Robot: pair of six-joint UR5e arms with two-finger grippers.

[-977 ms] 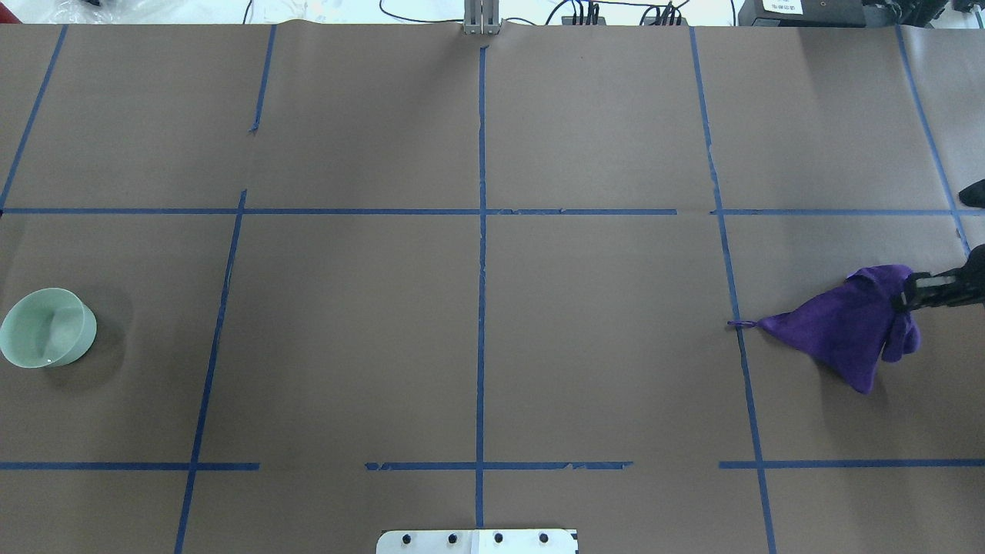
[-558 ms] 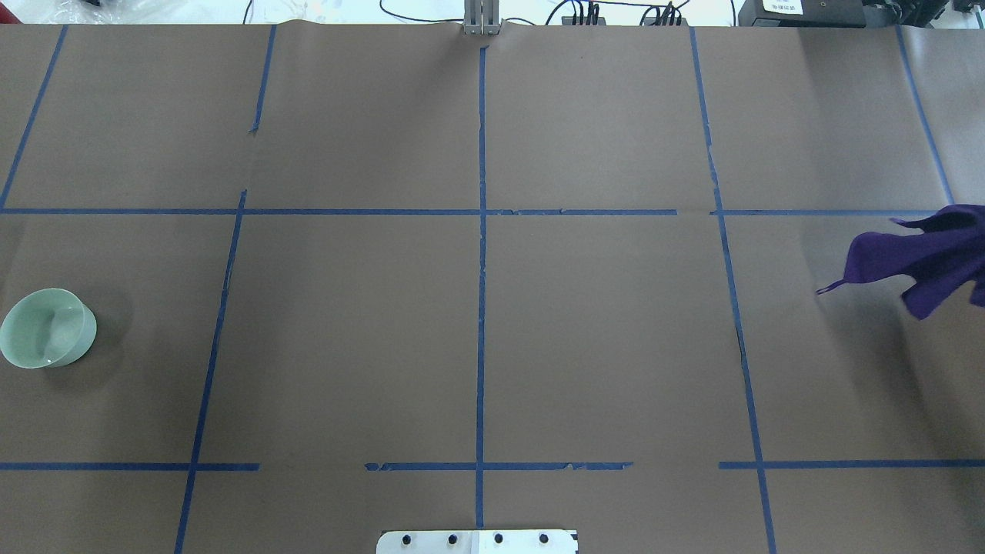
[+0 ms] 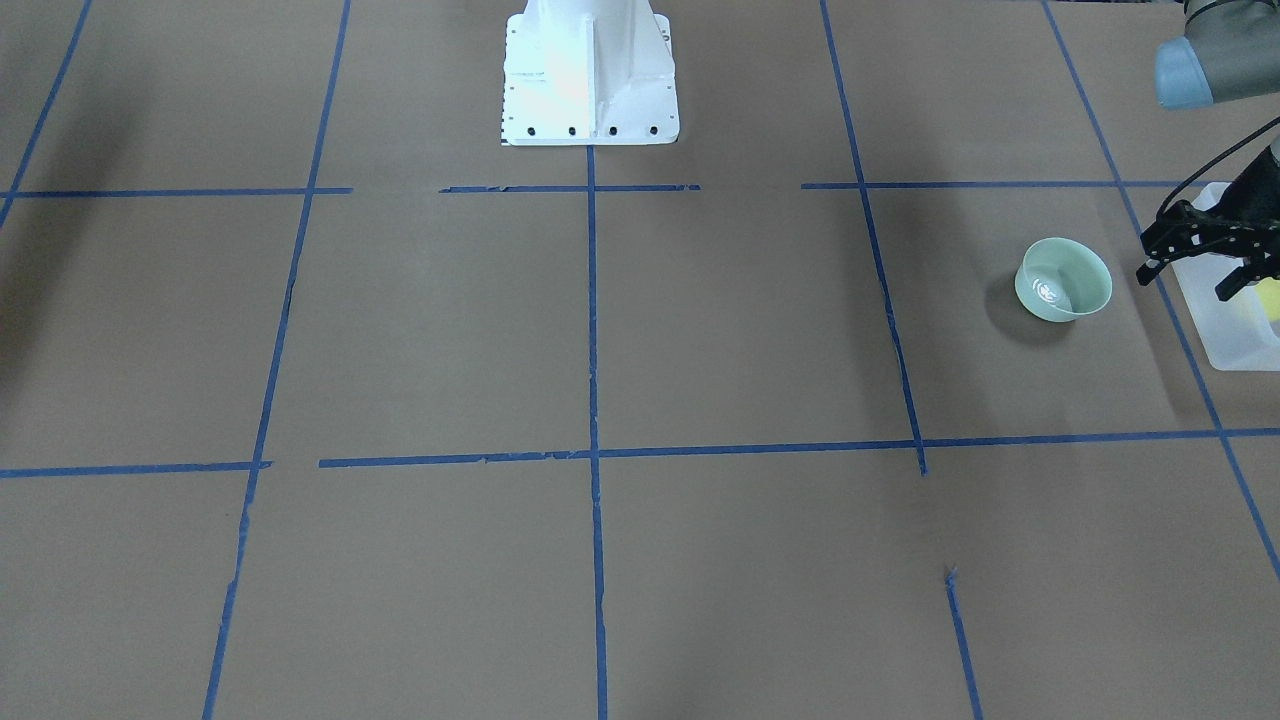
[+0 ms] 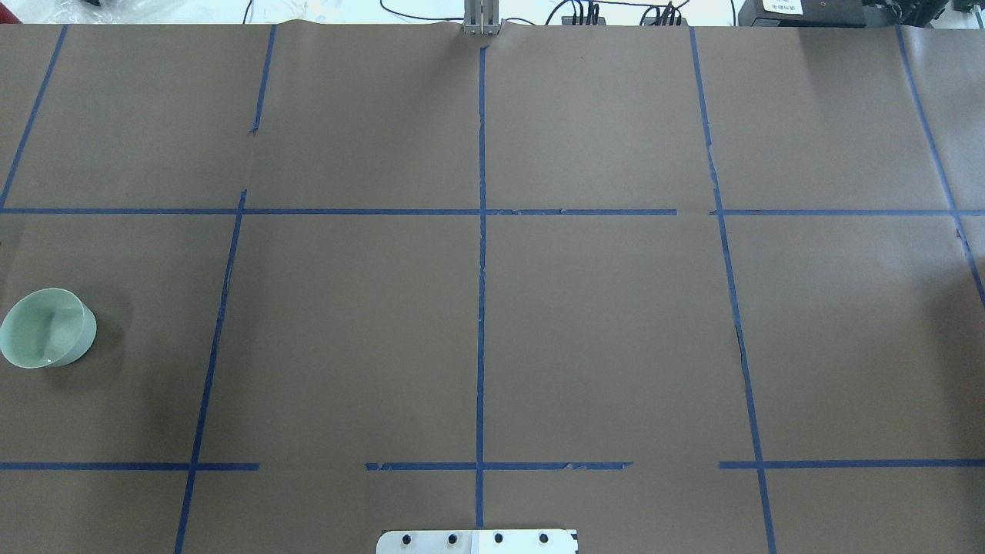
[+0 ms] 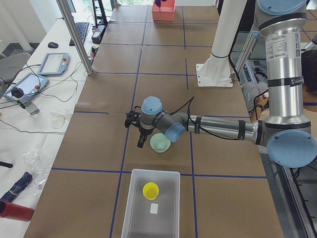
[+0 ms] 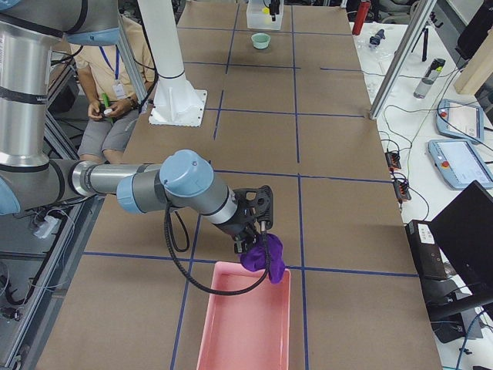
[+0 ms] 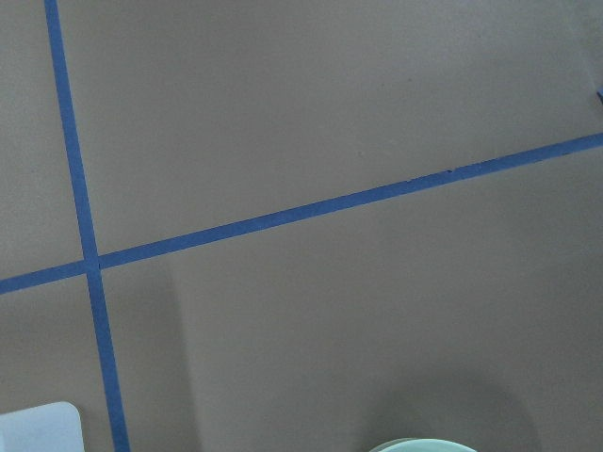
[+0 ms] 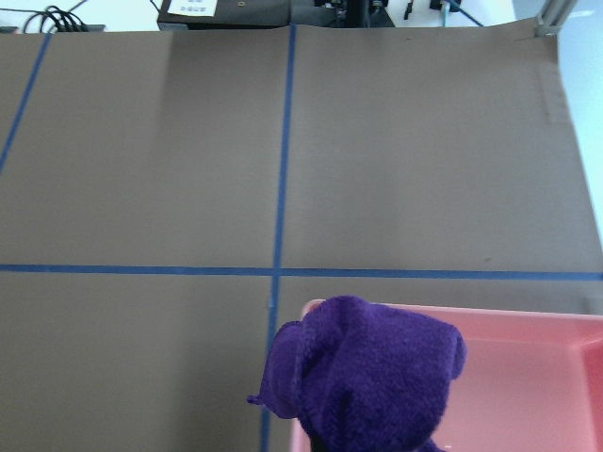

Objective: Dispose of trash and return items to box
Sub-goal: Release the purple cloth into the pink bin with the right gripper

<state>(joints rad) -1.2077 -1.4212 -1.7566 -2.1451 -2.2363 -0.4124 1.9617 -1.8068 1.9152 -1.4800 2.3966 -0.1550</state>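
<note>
The yellow cup stands inside the frosted-white box at the table's left end; a sliver of it shows in the front view inside the box. My left gripper is open and empty, between the box's edge and a pale green bowl. In the exterior left view the left gripper hangs just beside the bowl. My right gripper holds a bunched purple cloth over the near edge of a pink tray. The right wrist view shows the cloth hanging.
The green bowl sits at the overhead view's left edge. Blue tape lines grid the brown table. The robot's white base stands at mid-table. The pink tray lies at the table's right end. Neither arm shows in the overhead view.
My right gripper lifted the purple cloth off the table and carried it right, out of the overhead view. The green bowl has not moved.
</note>
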